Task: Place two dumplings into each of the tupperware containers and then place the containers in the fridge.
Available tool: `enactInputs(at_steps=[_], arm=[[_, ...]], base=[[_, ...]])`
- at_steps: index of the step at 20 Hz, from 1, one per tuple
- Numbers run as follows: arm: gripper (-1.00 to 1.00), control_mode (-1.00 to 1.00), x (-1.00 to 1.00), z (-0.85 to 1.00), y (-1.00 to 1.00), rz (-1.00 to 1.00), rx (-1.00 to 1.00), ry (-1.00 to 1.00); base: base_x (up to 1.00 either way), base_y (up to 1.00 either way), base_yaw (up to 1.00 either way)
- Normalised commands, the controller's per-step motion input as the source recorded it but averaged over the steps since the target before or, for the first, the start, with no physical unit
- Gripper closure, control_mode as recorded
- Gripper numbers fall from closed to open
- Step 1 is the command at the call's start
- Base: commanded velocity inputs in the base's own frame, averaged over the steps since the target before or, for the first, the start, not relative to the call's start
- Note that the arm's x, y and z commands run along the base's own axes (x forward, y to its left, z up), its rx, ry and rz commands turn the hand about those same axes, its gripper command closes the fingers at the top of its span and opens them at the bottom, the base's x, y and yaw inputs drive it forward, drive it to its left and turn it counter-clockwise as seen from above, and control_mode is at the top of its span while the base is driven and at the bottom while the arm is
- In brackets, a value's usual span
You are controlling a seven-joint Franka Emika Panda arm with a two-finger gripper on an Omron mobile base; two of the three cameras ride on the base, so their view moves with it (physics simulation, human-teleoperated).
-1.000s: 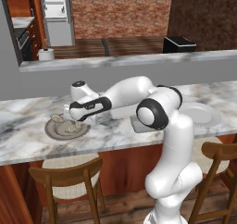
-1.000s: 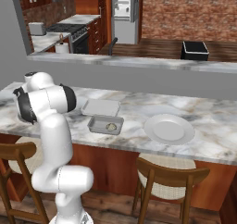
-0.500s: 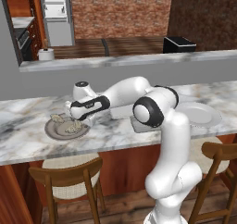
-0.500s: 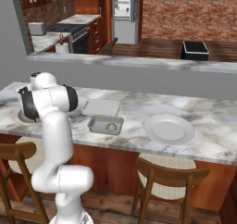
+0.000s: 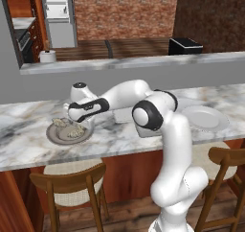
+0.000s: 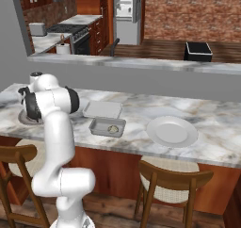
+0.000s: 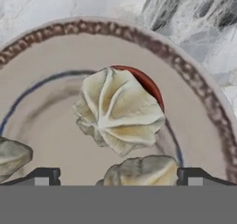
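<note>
From the left base view, my claw [image 5: 76, 122] is low over the grey-brown plate [image 5: 53, 136] at the left end of the bench [image 5: 28, 149], where the dumplings [image 5: 62, 123] sit in a small heap. The fridge [image 5: 57, 10] stands far back, across the kitchen.

From the right base view, the two tupperware containers [image 6: 108, 126] lie side by side mid-bench, just left of an empty white plate [image 6: 172, 131]. The nearer one holds one dumpling [image 6: 113, 129]; the farther container [image 6: 102, 109] looks bare.

In the hand view, my fingertips [image 7: 44, 177] stand wide apart and grip nothing. One crimped dumpling [image 7: 118, 109] lies ahead of them on the plate, another [image 7: 141, 171] sits right between them, and a third [image 7: 11, 156] at the left edge.

I judge the job barely started: one dumpling boxed, three to go, then both containers to the fridge.
</note>
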Motion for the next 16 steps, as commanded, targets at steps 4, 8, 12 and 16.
enactInputs(at_steps=[4, 8, 12, 16], arm=[[-1.0, -1.0, 0.0, -0.07, 0.0, 0.0, 0.0, 0.05], [-1.0, -1.0, 0.0, -0.2, 0.01, 0.0, 0.0, 0.1], [-1.0, -1.0, 0.0, -0.24, 0.04, 0.0, 0.0, 0.11], [-1.0, -1.0, 0.0, -0.15, 0.04, 0.0, 0.0, 0.08]], base=[[0.0, 0.0, 0.0], [0.0, 0.0, 0.0], [0.0, 0.0, 0.0], [0.0, 0.0, 0.0]])
